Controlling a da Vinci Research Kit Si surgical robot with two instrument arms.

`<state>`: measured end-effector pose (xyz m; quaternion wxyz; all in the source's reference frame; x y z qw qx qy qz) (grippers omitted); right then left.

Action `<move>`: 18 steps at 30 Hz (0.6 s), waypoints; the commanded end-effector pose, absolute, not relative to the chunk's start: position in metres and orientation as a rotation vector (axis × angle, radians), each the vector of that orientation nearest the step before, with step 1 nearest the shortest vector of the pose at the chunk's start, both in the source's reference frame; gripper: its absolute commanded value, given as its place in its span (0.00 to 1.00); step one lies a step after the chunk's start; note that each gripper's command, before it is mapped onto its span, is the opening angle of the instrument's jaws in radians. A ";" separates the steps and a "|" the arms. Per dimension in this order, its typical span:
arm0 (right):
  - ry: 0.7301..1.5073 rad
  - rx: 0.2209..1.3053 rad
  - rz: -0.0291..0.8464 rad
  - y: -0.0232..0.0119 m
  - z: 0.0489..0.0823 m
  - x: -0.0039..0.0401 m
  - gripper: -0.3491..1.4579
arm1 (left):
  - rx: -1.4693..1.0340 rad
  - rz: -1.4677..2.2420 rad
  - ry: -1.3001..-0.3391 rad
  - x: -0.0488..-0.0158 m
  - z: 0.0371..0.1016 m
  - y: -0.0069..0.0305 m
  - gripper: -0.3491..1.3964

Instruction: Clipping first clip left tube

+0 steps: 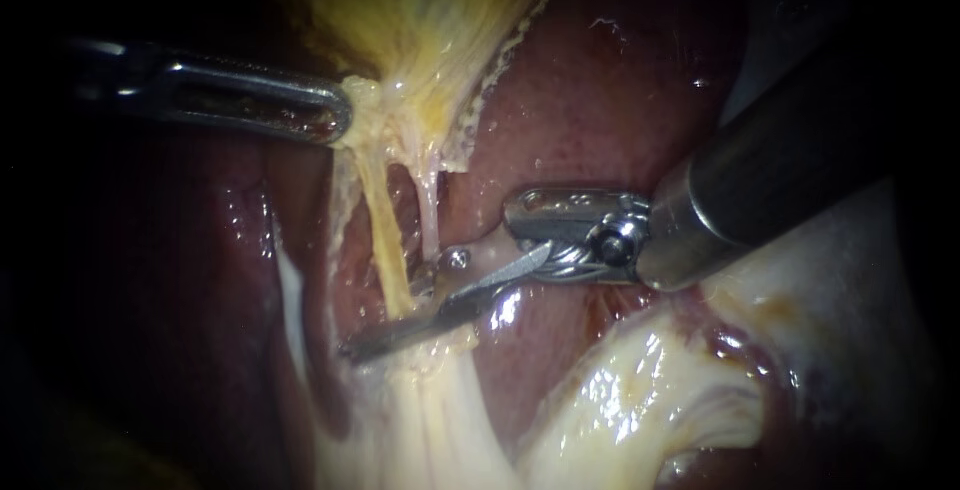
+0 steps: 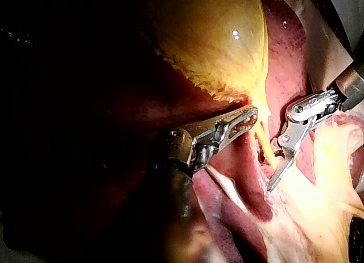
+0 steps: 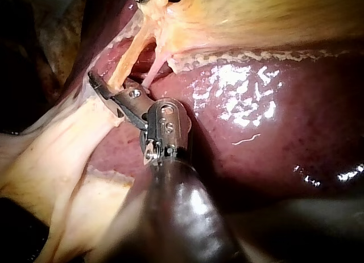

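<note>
Dark red liver, wet and shiny, fills the background, with the yellow gallbladder hanging over it at the top.

From the left edge the left instrument lies nearly level. Its jaws are closed on the lower end of the gallbladder and hold it up, so the strands below it are drawn straight.

Just right of those jaws the left tube, a yellow strand, runs steeply down, leaning a little rightward as it goes. The paler right tube is close beside it.

The right instrument is the one at the work. Its shaft enters from the upper right and its wrist is bent, so the jaws point down and to the left and meet the left tube's long axis close to square. The jaws stand apart. One long jaw lies across the front of the left tube, its tip already past the tube's left side. The other shows only as a short piece higher up, near the foot of the right tube.

I judge the left tube to sit between them (its far side is hidden, so this is not certain). No clip can be made out.
</note>
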<state>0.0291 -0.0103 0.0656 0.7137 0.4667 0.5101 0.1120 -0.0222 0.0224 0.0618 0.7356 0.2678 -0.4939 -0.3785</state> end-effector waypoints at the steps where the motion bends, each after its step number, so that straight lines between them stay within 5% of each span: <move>1: 1.130 1.035 0.248 -0.0103 0.0655 0.0290 0.13 | 0.589 -0.831 -1.086 -0.0222 0.0618 0.0224 0.00; 4: 1.139 0.998 0.282 -0.0103 0.0652 0.0291 0.38 | 0.592 -0.836 -1.084 -0.0222 0.0618 0.0223 0.00; 6: 1.156 0.920 0.354 -0.0104 0.0649 0.0291 0.45 | 0.592 -0.836 -1.084 -0.0221 0.0618 0.0223 0.00; 11: 1.171 0.792 0.438 -0.0098 0.0638 0.0286 0.47 | 0.593 -0.835 -1.084 -0.0220 0.0618 0.0223 0.00; 18: 1.017 0.676 0.444 -0.0084 0.0624 0.0259 0.47 | 0.593 -0.835 -1.084 -0.0219 0.0618 0.0223 0.00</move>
